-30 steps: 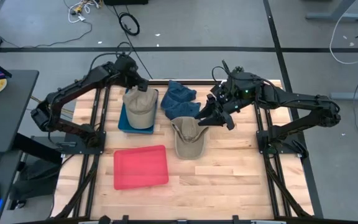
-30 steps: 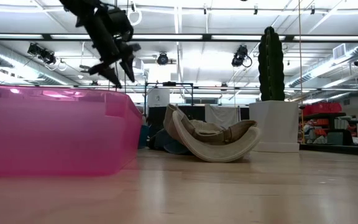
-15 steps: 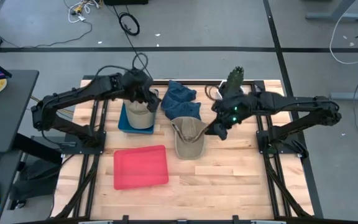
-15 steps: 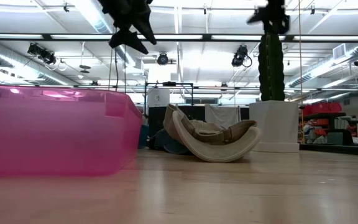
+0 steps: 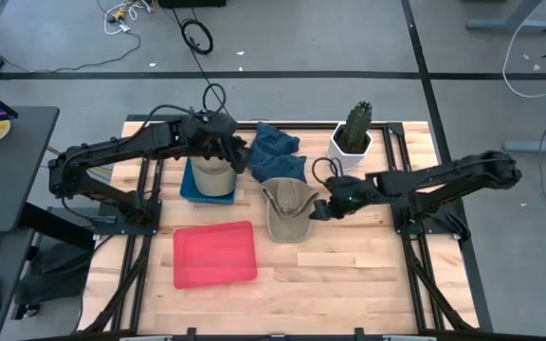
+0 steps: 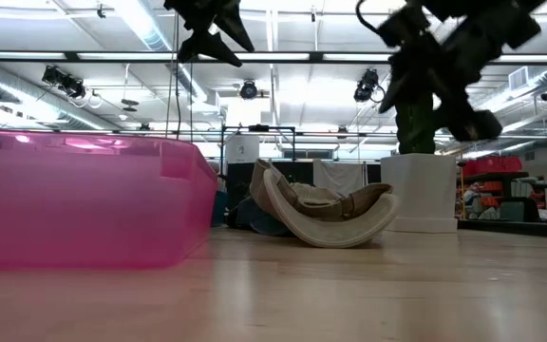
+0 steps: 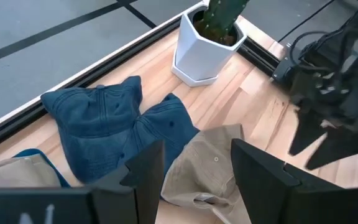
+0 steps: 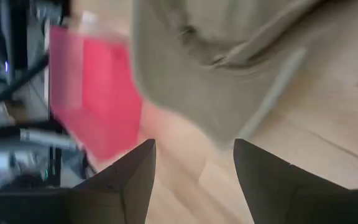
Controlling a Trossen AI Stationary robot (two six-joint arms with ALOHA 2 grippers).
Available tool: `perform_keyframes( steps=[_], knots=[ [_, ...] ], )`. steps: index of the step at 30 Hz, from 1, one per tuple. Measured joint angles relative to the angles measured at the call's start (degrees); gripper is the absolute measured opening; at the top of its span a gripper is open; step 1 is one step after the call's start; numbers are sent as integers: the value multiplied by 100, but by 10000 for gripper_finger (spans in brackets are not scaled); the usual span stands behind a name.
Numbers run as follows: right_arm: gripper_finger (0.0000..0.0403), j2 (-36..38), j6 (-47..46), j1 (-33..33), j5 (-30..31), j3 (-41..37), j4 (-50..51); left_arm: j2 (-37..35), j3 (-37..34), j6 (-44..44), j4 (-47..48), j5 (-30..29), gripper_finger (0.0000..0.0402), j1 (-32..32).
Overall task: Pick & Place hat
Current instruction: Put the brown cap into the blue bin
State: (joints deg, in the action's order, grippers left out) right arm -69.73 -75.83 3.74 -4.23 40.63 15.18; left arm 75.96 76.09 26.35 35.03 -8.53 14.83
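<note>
Right gripper (image 5: 318, 210), fingers spread wide and empty, sits just off the tan hat's (image 5: 287, 210) right edge, way closer than the left arm.

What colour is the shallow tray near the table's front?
Pinkish red tray, clearest in the high view.

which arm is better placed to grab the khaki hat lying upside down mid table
Right. The right gripper hangs open right beside the khaki hat. The left gripper is farther back, over the hat on the blue tray.
</note>
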Motion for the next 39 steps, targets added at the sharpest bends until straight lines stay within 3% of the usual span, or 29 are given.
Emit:
perform_keyframes(
  steps=[8, 13, 23, 29, 34, 39],
  knots=[
    [220, -35, -1046, 327, 1163, -855, -523, 0, 0, -91, 0, 1, 188, 0],
    [220, -244, -1227, 413, 1439, -997, -1057, 0, -2, -305, -17, 7, 188, 2],
    [220, -1166, -1397, 442, 1518, -995, -2187, 0, -2, -455, -55, 6, 188, 2],
    [211, -1591, -1499, 504, 1445, -995, -2381, 0, -2, -457, -57, 6, 188, 2],
    [159, -1727, -1466, 559, 1480, -995, -2423, 0, -4, -459, -55, 6, 188, 2],
    [50, -1723, -1126, 562, 1513, -995, -2653, 0, -4, -463, -59, 6, 188, 2]
  ],
)
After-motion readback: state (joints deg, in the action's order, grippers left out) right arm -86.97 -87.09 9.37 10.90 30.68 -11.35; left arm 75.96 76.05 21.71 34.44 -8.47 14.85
